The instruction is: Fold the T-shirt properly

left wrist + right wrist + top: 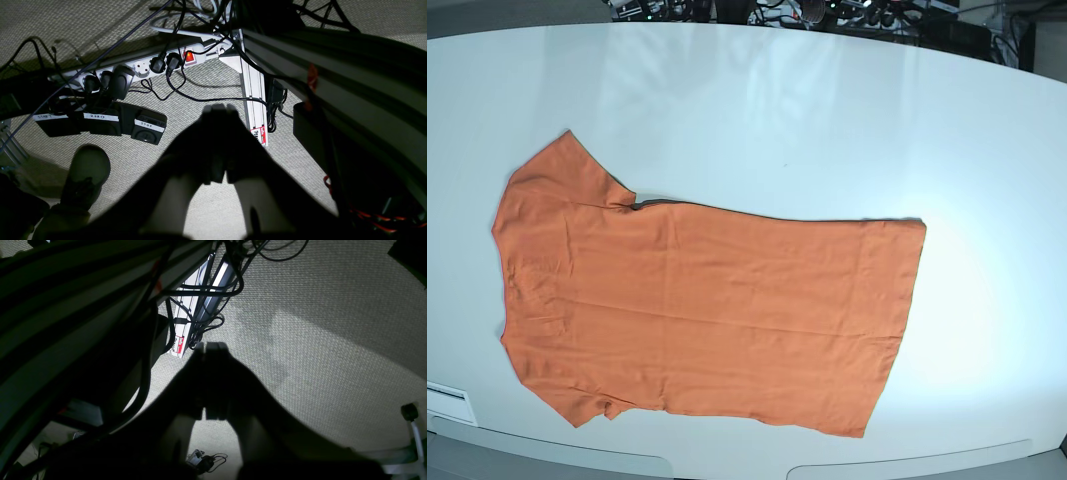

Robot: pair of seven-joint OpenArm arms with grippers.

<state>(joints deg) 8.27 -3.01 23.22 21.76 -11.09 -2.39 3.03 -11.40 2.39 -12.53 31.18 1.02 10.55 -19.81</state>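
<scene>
The orange T-shirt (697,300) lies spread flat on the white table (827,120) in the base view, collar and sleeves to the left, hem to the right. Neither gripper shows in the base view. My left gripper (220,108) hangs off the table above the carpeted floor, jaws together and empty. My right gripper (210,346) also hangs over the floor, jaws together and empty. The shirt is out of both wrist views.
In the left wrist view a power strip (143,65) with cables, labelled black pedals (100,121) and a person's shoe (85,173) lie on the floor beside a metal frame leg (255,96). The right wrist view shows the frame leg (190,316) and carpet.
</scene>
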